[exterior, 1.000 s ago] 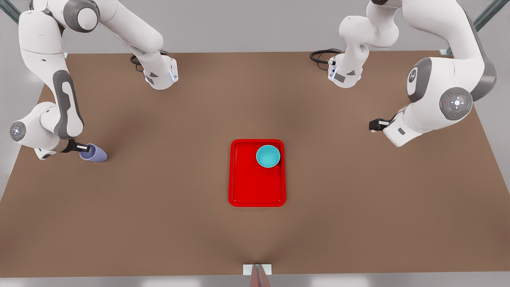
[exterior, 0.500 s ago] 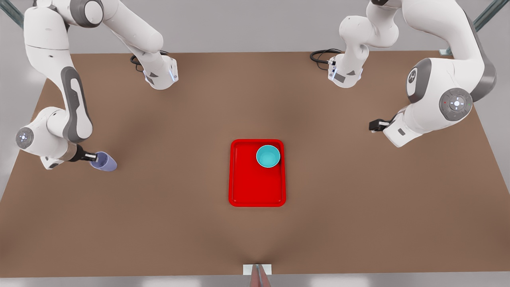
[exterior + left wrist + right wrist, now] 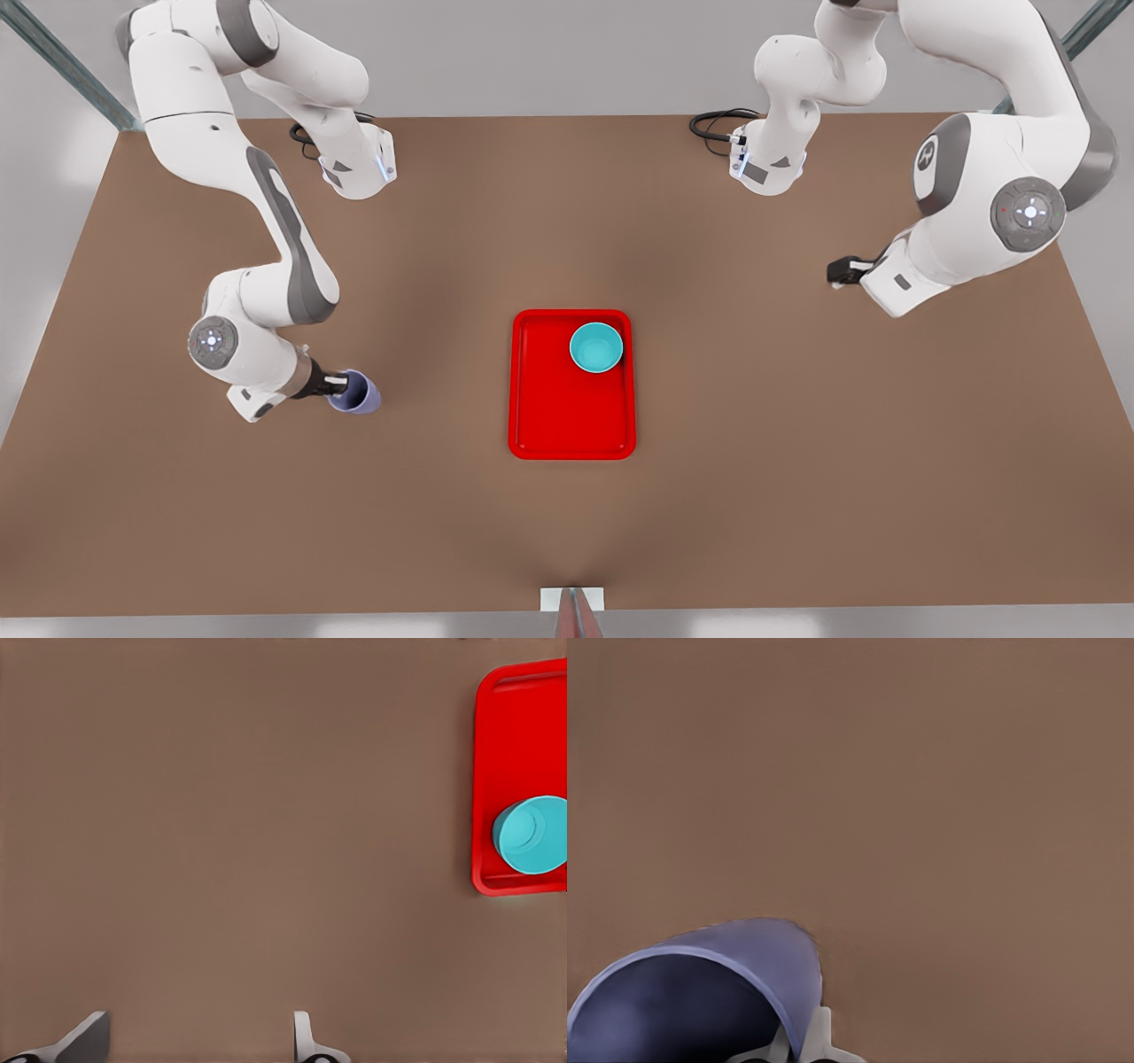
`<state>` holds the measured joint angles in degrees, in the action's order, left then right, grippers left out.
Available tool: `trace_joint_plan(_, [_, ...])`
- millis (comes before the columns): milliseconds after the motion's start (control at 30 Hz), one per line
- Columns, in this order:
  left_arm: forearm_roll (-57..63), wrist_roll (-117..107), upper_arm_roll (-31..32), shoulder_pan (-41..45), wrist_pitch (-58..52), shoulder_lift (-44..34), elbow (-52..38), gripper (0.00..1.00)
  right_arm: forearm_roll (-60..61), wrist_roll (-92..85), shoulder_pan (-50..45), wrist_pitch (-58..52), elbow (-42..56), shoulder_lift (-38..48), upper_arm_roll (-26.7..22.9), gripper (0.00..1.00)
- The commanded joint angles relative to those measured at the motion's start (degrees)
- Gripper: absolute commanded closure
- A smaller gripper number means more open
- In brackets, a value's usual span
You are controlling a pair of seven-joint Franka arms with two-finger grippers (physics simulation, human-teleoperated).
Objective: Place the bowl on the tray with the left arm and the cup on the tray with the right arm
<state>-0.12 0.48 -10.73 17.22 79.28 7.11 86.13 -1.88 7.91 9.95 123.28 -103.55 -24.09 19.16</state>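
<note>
Right gripper (image 3: 341, 390) is on the front view's left, above the brown counter (image 3: 797, 443), its fingers (image 3: 819, 1036) closed on the rim of the cup (image 3: 356, 393). The cup is well apart from the tray (image 3: 567, 425), to that view's left. Right wrist view shows the cup's dark inside up close with one finger against the wall, plus bare counter; the tray is not in that view. Front view shows the bowl (image 3: 596, 346) sitting inside the tray at its far corner toward that view's right. Left gripper (image 3: 837, 270) waits over the counter on the front view's right, well apart from the tray; its fingers are hard to read there. Left wrist view settles it: two fingertips (image 3: 84, 1036) spread wide apart with nothing between them, tray and bowl farther off.
</note>
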Motion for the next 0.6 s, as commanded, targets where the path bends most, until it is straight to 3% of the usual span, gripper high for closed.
trace_joint_plan(0, [0.21, -0.04, 0.01, 0.01, -0.09, -0.16, 0.00, 0.00, -0.49, 0.61, -0.63, -0.06, 0.54, -0.34, 0.00, 0.79])
trace_joint_plan(467, [0.12, -0.04, -0.08, 0.01, -1.94, 0.37, 0.09, 0.00, -0.40, 24.25, -23.39, 0.03, 26.64, -17.31, 0.09, 0.79])
trace_joint_plan(567, [0.12, -0.13, 0.00, 0.01, -1.76, 0.63, 0.09, 0.00, -0.40, 28.12, -26.03, 0.29, 27.26, -17.31, 0.09, 0.79])
